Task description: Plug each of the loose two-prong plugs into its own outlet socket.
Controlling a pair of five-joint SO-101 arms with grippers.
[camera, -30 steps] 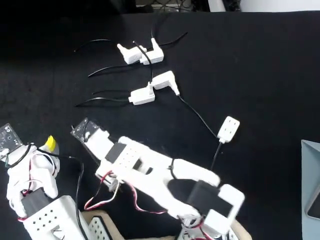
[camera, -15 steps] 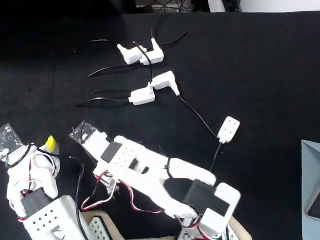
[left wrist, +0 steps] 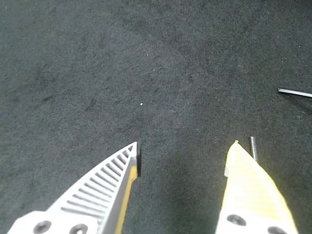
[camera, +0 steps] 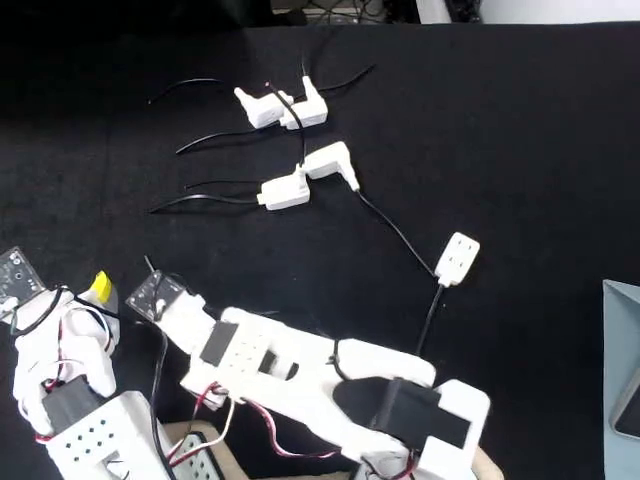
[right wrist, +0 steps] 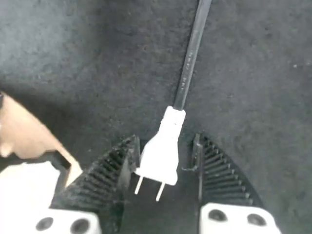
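A white two-prong plug (right wrist: 158,156) on a black cable (right wrist: 192,53) lies between the black fingers of my right gripper (right wrist: 165,140), prongs toward the camera. The fingers flank it with a gap on one side, so the gripper is open. In the high view the right arm (camera: 260,350) stretches low across the near table. A white outlet block (camera: 458,257) lies right of centre, and its cable runs under that arm. Several white sockets and plugs with black cords lie farther back (camera: 285,190), (camera: 265,108). My left gripper (left wrist: 186,144) hangs open over bare mat, its yellow fingertip (camera: 100,285) at the near left.
A grey-blue box (camera: 625,360) sits at the right edge. A tan board (right wrist: 22,134) lies under the arm bases. Thin black cords (camera: 200,145) trail left from the far sockets. A dark cord end (left wrist: 295,92) lies near the left gripper.
The right arm has drawn back toward the near-left edge of the table. The left arm and the sockets have stayed put.
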